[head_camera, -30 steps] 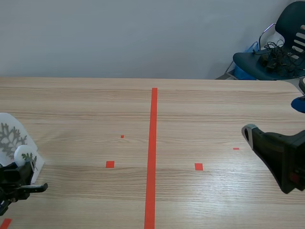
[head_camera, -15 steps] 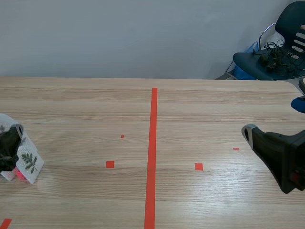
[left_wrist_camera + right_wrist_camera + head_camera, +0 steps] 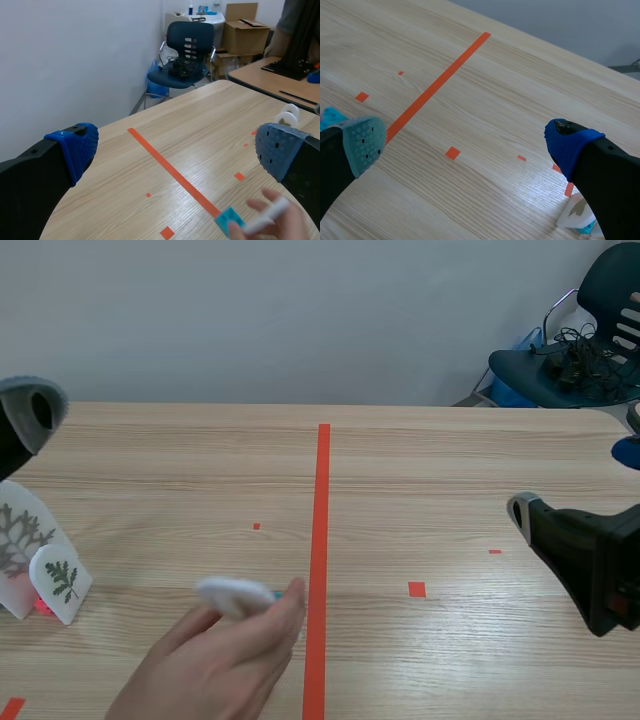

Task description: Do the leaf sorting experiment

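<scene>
Two leaf cards stand upright near the table's [image 3: 450,460] left edge: a tall grey-leaf card [image 3: 18,535] and, just before it, a small green-leaf card [image 3: 62,580]. A person's hand [image 3: 215,660] holds a blurred white disc card [image 3: 230,594] tipped nearly flat, its long axis across the table and its teal base [image 3: 230,220] toward the centre line. Left gripper [image 3: 176,149] and right gripper [image 3: 467,142] both have their fingers spread apart.

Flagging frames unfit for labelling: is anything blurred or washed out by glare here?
Scene view: the person's hand and the white disc it holds are motion-smeared, while the leaf cards are crisp. Left wrist view: the same hand is blurred. Right wrist view: a glare patch brightens the table.
</scene>
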You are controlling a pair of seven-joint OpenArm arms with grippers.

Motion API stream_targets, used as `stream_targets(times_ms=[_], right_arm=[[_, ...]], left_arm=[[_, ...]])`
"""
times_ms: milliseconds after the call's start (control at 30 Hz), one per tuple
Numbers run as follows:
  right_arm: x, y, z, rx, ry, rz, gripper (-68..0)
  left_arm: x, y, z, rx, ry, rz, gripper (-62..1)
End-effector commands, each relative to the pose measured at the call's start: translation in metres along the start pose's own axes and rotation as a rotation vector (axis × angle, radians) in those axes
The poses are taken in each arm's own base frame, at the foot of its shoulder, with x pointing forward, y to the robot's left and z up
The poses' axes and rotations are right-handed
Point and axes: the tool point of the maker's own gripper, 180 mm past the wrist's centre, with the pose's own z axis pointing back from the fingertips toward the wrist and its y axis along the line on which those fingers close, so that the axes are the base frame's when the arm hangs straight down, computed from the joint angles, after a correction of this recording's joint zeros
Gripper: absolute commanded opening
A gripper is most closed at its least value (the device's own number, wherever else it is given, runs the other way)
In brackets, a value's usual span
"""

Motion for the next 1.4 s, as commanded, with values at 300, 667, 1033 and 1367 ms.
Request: stream_targets(times_ms=[300, 667, 1033, 1367], right_arm=[[0.009, -0.004, -0.002, -0.011, -0.04, -0.009, 0.4], [0.009, -0.004, -0.002, -0.011, -0.04, -0.008, 0.4], [-0.004, 0.007, -0.019, 0.051, 0.006, -0.005, 0.4], [-0.062, 0.059, -0.074, 0.257, 0.037, -0.028, 0.4]], left_arm=[[-0.027, -0.015, -0.006, -0.043, 0.082, 0.08, 1.4], [-0.032, -0.031, -0.011, -0.086, 0.081, 0.125, 1.4], [-0.079, -0.002, 0.0, -0.005, 0.189, 0.144, 1.4], [-0.085, 0.001, 0.002, 0.008, 0.197, 0.156, 1.4]])
